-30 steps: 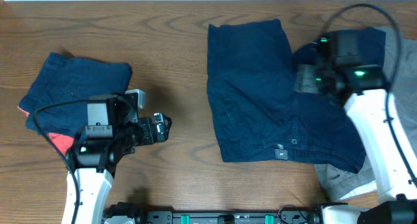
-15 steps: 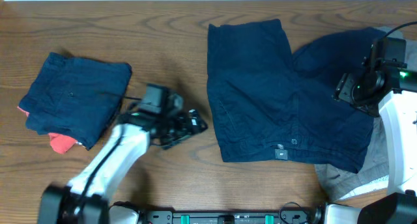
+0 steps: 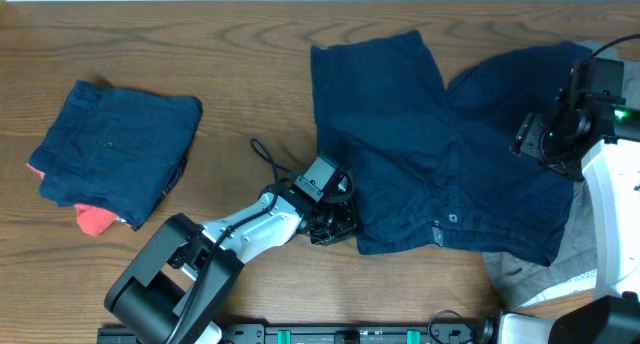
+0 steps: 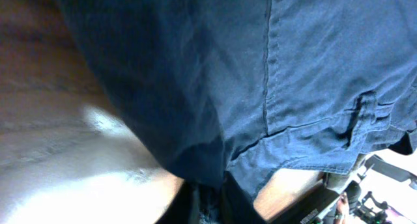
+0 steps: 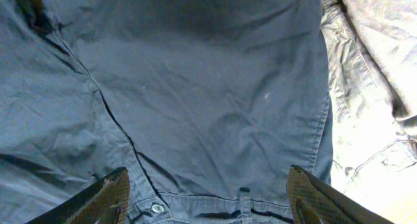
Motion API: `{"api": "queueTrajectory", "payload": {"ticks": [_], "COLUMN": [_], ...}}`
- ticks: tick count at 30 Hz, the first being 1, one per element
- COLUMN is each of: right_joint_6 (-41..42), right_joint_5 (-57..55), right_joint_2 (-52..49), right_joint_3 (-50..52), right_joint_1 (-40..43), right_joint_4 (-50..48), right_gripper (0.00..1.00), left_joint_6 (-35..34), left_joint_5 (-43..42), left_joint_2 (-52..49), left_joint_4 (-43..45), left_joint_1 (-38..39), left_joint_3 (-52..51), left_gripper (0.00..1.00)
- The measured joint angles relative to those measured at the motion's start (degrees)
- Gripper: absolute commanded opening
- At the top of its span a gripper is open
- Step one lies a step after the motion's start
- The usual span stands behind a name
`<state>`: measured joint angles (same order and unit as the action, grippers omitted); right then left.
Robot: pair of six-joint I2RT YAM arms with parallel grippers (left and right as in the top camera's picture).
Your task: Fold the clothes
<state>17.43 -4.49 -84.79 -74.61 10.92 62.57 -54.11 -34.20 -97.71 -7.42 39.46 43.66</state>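
While the navy shorts [image 3: 430, 134] lie spread on the worktop [image 3: 250, 64] at centre-right, waistband toward the near edge, the left pincer [image 3: 335, 222] sits at their near-left corner. Left arm stretched low across the wood from the near-left. In the left wrist view dark cloth fills most of the frame, and the hem corner runs down into the dark fingers [image 4: 194, 204] at the bottom edge. They stand close together with the cloth pinched between them, so this pincer grips the shorts' corner. View is blurred there. Pale wood shows under the raised hem.

Right pincer [image 3: 545, 139] hangs over the right half of the shorts, spread wide and holding nothing. In the right wrist view its fingers [image 5: 104, 198] frame the cloth at both lower corners, with the waistband seam and the small button [image 5: 156, 208] between them. Whether the tips touch the cloth I cannot tell.

Button [image 3: 452, 218] also shows from overhead on the waistband, near the shorts' near edge.

Grey garment [image 3: 525, 274] lies partly under the shorts' right side, sticking out at the near-right of the worktop. It is seen too at the right of the right wrist view [image 5: 371, 68].

Folded navy stack [image 3: 115, 144] rests at far left, well apart from the shorts. Coral-red piece [image 3: 93, 220] pokes out from under the stack's near-left corner.
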Motion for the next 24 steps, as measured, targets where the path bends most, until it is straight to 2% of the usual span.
{"api": "queueTrajectory", "payload": {"ticks": [3,6,11,13,16,17,20,22,24], "right_joint_6": [0.00,-0.02,-0.02,0.02,-0.09,-0.33,-1.84,-2.91,-3.89], "right_joint_5": [0.00,0.00,0.02,0.07,0.15,0.22,1.09,1.77,2.40], "right_joint_2": [0.00,0.00,0.00,0.00,0.00,0.00,0.00,0.00,0.00], "right_joint_3": [0.00,0.00,0.00,0.00,0.00,0.00,0.00,0.09,0.68], "right_joint_1": [0.00,0.00,0.00,0.00,0.00,0.00,0.00,0.00,0.00], "right_joint_4": [0.00,0.02,0.00,-0.02,0.00,-0.02,0.00,-0.13,-0.81], "right_gripper": [0.78,0.79,0.82,0.86,0.86,0.85,0.82,0.77,0.65], "left_joint_6": [1.42,6.03,16.46,19.87,22.80,23.50,24.61,24.59,24.59], "left_joint_5": [-0.15,-0.09,3.06,4.81,6.49,7.04,8.13,8.66,8.90], "left_joint_2": [0.39,2.60,8.83,11.15,13.49,14.25,15.54,15.61,15.06], "left_joint_4": [-2.16,-9.55,-22.45,-23.89,-23.87,-23.89,-25.16,-29.40,-34.47], "left_joint_1": [-1.70,-7.72,-24.61,-32.33,-40.96,-43.76,-47.91,-48.78,-48.11], "left_joint_3": [0.00,0.37,5.92,10.71,16.96,18.75,20.55,20.65,20.52], "left_gripper": [0.06,0.06,0.06,0.06,0.06,0.10,0.79,0.93,0.98]}}
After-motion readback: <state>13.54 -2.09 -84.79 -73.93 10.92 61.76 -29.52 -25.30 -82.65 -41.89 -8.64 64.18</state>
